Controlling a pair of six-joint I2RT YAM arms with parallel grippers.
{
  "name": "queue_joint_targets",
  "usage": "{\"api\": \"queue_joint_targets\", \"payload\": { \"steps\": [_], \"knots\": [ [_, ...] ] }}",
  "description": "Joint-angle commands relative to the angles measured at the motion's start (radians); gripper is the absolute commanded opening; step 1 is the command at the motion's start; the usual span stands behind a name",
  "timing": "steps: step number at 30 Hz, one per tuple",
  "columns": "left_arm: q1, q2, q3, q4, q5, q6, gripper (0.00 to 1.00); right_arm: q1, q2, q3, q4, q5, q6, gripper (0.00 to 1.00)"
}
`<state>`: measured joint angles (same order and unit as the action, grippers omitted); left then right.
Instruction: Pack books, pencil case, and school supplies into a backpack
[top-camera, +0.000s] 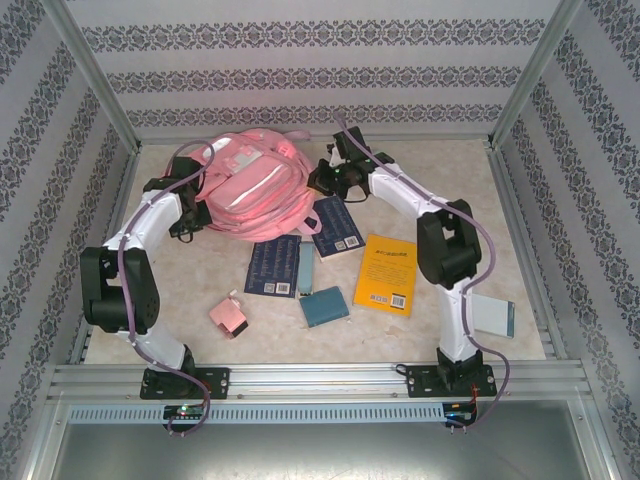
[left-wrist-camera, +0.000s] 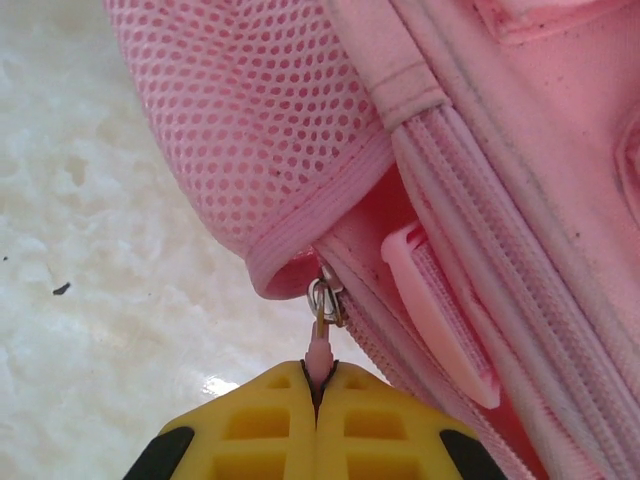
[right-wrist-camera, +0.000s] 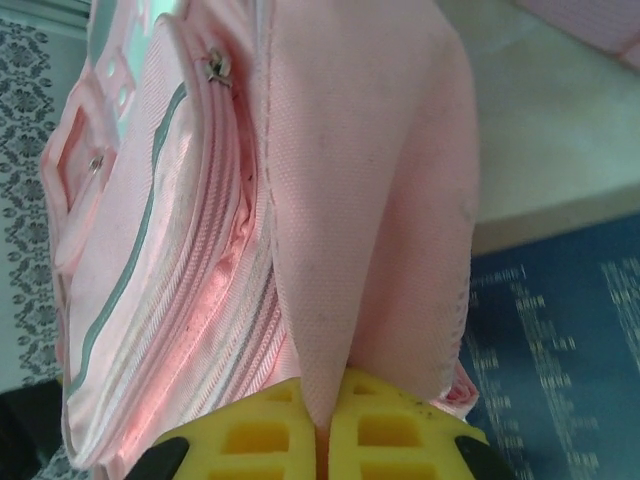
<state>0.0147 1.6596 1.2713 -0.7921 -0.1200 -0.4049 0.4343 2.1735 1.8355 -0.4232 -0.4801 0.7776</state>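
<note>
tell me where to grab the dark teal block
Take the dark teal block from straight above, fingers across two opposite side faces. It lies flat, tilted, and looks thicker than the yellow book beside it, so its sides likely offer a hold; bare table shows at its left and near edges.

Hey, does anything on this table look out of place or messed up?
Nothing looks spilled or damaged. One stray: the grey-blue flat rectangle lies far right, past the right arm, away from the books and teal block grouped mid-table.
</note>
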Motion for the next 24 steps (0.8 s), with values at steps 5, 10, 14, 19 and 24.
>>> {"api": "queue_joint_targets", "payload": {
  "steps": [5, 10, 14, 19, 24],
  "knots": [
    [0.015, -0.014, 0.014, -0.005, -0.013, -0.046, 0.22, -0.005, 0.093, 0.178, -0.046, 0.059, -0.027, 0.52],
    [0.003, -0.070, -0.003, 0.007, 0.105, -0.062, 0.44, -0.015, -0.032, 0.026, -0.052, 0.108, -0.080, 0.59],
    [-0.048, -0.120, -0.020, 0.049, 0.225, -0.078, 0.50, -0.028, -0.153, -0.148, -0.047, 0.154, -0.150, 0.48],
    [-0.154, -0.129, -0.034, 0.104, 0.351, -0.121, 0.50, -0.048, -0.180, -0.281, -0.055, 0.196, -0.230, 0.23],
    [-0.273, -0.107, -0.018, 0.134, 0.341, -0.160, 0.50, -0.036, -0.119, -0.272, -0.052, 0.200, -0.256, 0.07]
  ]
}}
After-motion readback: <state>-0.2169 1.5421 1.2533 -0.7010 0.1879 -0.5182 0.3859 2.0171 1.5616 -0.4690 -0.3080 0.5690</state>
